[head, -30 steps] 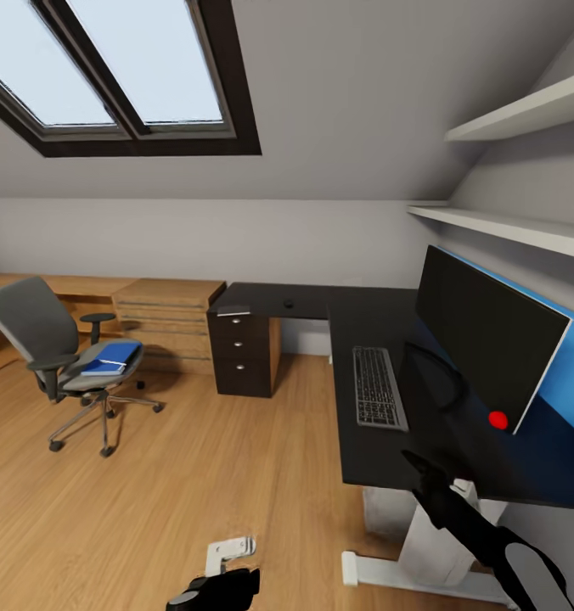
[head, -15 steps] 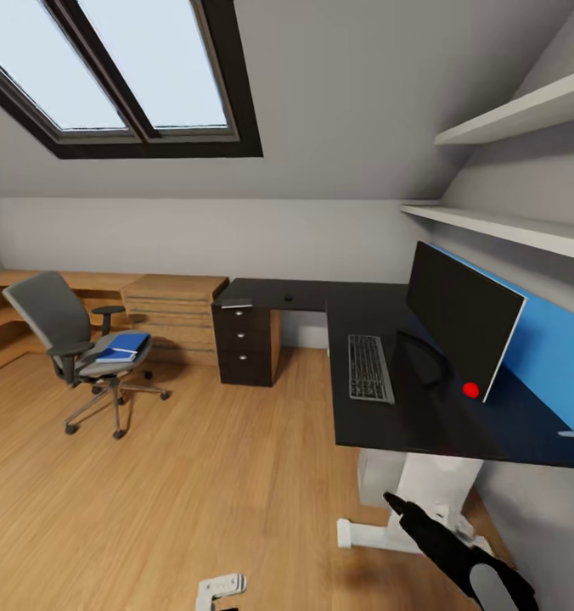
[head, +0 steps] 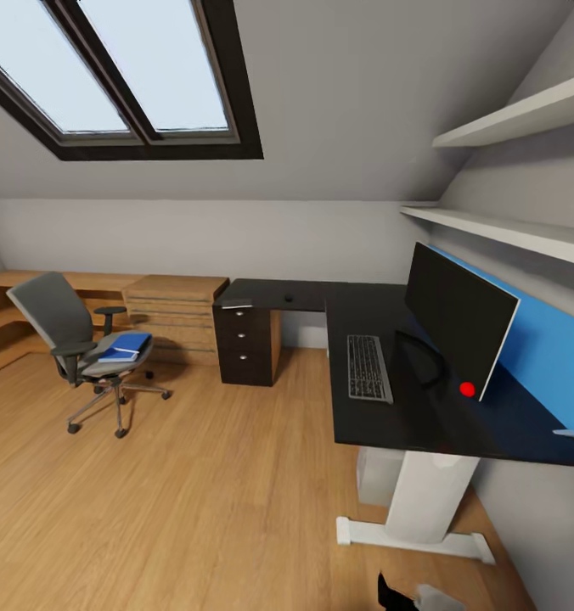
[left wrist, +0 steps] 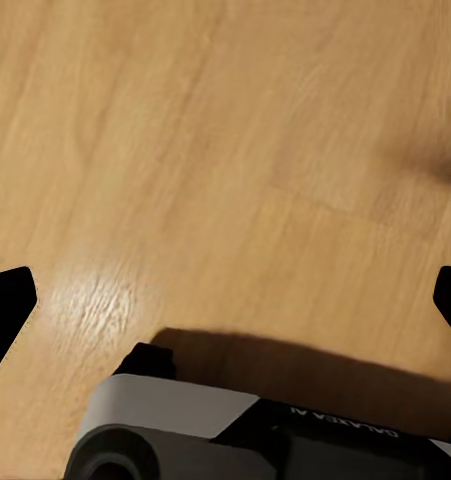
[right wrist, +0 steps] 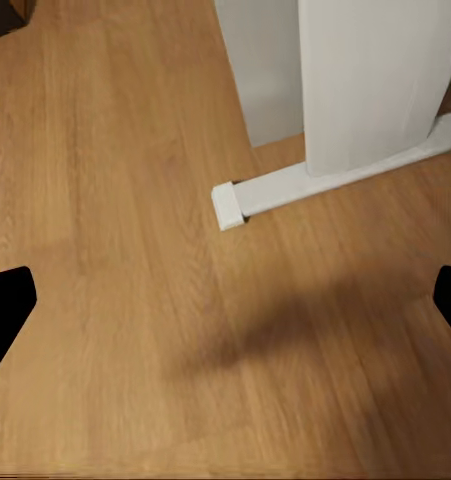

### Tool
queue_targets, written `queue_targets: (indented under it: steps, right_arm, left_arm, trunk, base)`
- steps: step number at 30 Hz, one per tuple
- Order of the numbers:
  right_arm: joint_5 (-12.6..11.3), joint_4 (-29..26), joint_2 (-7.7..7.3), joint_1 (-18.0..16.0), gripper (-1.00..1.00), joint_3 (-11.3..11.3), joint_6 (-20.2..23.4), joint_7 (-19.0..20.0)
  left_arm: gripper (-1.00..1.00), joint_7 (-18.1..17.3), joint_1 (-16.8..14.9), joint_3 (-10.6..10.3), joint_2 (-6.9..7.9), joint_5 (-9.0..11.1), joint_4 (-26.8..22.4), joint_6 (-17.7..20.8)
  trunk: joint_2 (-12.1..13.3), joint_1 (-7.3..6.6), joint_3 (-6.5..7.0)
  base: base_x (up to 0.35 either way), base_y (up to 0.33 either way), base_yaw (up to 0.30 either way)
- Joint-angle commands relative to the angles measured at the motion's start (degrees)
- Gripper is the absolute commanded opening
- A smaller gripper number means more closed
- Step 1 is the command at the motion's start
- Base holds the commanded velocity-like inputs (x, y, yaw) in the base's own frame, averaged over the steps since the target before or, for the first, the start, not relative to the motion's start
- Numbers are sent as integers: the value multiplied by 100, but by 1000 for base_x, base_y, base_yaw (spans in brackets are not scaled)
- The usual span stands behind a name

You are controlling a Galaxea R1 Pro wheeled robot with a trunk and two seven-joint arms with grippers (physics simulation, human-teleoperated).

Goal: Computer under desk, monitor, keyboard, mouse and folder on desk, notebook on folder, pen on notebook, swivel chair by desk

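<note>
Presently the folder (head: 127,344) lies on the swivel chair (head: 83,344) seat, well apart from the desk (head: 406,416). Judged rigid, moderately heavy, slick-covered: grip an overhanging edge. Left end effector (left wrist: 225,305) and right end effector (right wrist: 225,300) both spread wide, empty, over floor (head: 194,475).

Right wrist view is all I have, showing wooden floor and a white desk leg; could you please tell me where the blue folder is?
Observer: The folder lies on the seat of the swivel chair, which stands apart from the desk, across the floor.
Operator: Thank you. Is the keyboard on the desk?
Observer: Yes, the keyboard lies flat on the desk in front of the monitor.
Operator: And is the left tool holding anything?
Observer: No, the left tool is open and empty, above the floor.
</note>
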Motion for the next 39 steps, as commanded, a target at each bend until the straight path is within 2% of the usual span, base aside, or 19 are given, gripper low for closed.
queue_targets:
  steps: [1, 4, 12, 15, 16, 17, 18, 25, 26, 32, 39]
  right_arm:
    - [-42, 97, 13, -4, 100, 34, -110, -31]
    - [4, 381, 64, -4, 100, 56, -331, -25]
    - [237, 864, 87, -7, 100, 112, -461, 2]
    - [299, 992, 89, -10, 100, 118, -488, 2]
    - [302, 1049, 97, -12, 100, 118, -613, -1]
    - [334, 1120, 283, -12, 100, 137, -908, 8]
    - [342, 1204, 338, -13, 100, 140, -954, 11]
    - [342, 1295, 446, -13, 100, 136, -1015, 7]
    - [305, 1335, 510, -13, 100, 128, -1358, -2]
    - [321, 1348, 520, -21, 100, 119, -1469, -2]
    - [355, 1357, 517, -21, 100, 130, -1569, 5]
  left_arm:
    - [100, 44, -4, -21, 5, 37, 16, -28]
    - [100, 48, -4, -21, 12, 36, 87, -155]
    - [100, 47, -4, -21, 16, 28, 130, -311]
    - [100, 44, -4, -21, 16, 35, 144, -486]
    - [100, 48, -4, -21, 16, 40, 165, -590]
    - [100, 50, -4, -27, 10, 38, 198, -657]
    - [100, 50, -4, -29, 9, 37, 202, -666]
    - [100, 51, -4, -38, 0, 29, 371, -672]
    - [100, 51, -4, -39, 4, 27, 406, -677]
    - [100, 51, -4, -32, 11, 29, 464, -672]
    - [100, 51, -4, -30, 8, 27, 476, -672]
  trunk:
    - [37, -22, 12]
    - [157, -88, 66]
    - [478, -264, 209]
    - [599, -330, 263]
    - [639, -352, 281]
    - [639, -352, 281]
    - [639, -352, 281]
    - [639, -352, 281]
    - [639, -352, 281]
    - [639, -352, 281]
    - [639, -352, 293]
  base:
    - [-2, 0, 0]
    - [0, 0, 0]
    - [0, 0, 0]
    - [0, 0, 0]
    - [0, 0, 0]
    - [0, 0, 0]
    - [0, 0, 0]
    - [152, 128, 49]
    - [243, 206, 271]
    - [245, 214, 242]
    - [249, 233, 44]
